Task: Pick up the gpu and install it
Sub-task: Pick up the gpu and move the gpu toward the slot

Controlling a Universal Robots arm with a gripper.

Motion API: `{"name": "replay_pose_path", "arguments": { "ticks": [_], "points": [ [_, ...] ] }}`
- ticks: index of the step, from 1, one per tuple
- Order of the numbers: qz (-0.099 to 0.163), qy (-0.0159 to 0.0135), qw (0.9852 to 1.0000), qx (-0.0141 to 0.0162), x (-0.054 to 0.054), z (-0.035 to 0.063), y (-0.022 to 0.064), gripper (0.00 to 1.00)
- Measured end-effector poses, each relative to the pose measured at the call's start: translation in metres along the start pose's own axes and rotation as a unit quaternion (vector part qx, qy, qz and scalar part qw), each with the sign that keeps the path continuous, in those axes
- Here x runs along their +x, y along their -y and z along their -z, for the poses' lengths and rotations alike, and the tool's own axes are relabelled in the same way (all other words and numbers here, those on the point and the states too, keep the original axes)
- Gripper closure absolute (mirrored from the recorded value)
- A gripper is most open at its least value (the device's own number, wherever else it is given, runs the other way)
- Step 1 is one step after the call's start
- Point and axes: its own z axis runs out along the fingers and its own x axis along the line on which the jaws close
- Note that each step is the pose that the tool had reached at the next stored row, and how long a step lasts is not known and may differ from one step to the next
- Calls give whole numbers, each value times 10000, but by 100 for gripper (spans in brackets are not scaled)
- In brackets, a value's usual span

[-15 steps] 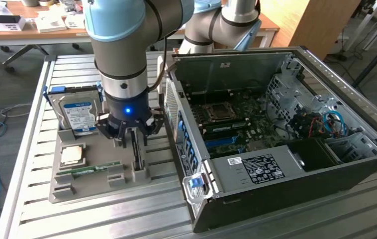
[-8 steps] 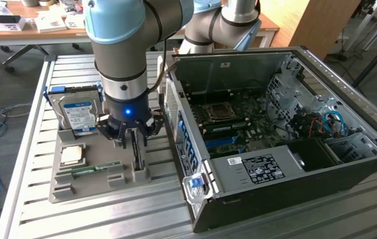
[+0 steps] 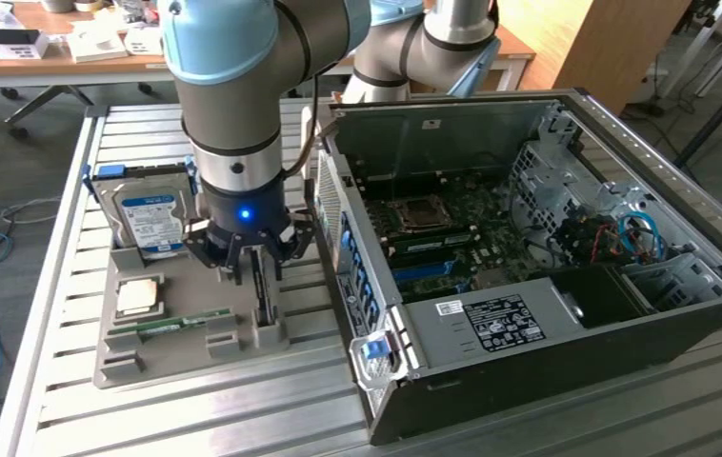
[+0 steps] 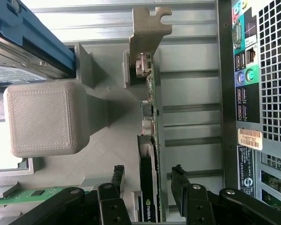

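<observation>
Gripper: the gripper (image 3: 255, 262) (image 4: 147, 171) hangs low over the tray with its jaws spread wide. One finger (image 4: 178, 180) stands on each side of the gpu, and it holds nothing.
Gpu: the gpu (image 3: 263, 303) (image 4: 149, 108) stands on edge in a slot on the side of the tray nearest the computer case. In the wrist view its pale metal bracket (image 4: 147, 28) is at the end away from the gripper.
Tray: the grey tray (image 3: 145, 367) lies on the slatted metal tabletop (image 3: 209, 409), at the exterior view's left of the case.
Other parts on the tray: the hard drive (image 3: 151, 219) is at the far end, the CPU (image 3: 139, 295) is in the middle, and the RAM stick (image 3: 183, 324) is nearer.
Computer case: the case (image 3: 666, 152) lies open at the exterior view's right, with its motherboard (image 3: 444, 233) exposed.
</observation>
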Motion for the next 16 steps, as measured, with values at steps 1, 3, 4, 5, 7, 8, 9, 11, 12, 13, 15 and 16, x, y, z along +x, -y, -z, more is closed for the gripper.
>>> {"name": "replay_pose_path", "arguments": {
  "ticks": [1, 3, 4, 5, 7, 8, 9, 11, 12, 13, 15, 16],
  "points": [
    [0, 0, 10000, 7, 0, -1, 0, 47],
    [1, 0, 10000, 12, 0, -1, 0, 47],
    [0, 2, 10000, 18, 1, -3, -2, 47],
    [0, 2, 10000, 23, 1, -4, -2, 47],
    [1, 2, 10000, 23, 1, -3, -2, 47],
    [1, 1, 10000, 24, 1, -3, -2, 47],
    [1, 2, 10000, 24, 1, -3, -2, 47],
    [1, 2, 10000, 24, 0, -3, -2, 47],
    [1, 2, 10000, 24, 1, -3, -2, 47],
    [1, 2, 10000, 24, 1, -3, -2, 47],
    [1, 2, 10000, 24, 1, -3, -2, 47],
    [1, 2, 10000, 24, 1, -3, -2, 49]
  ]
}}
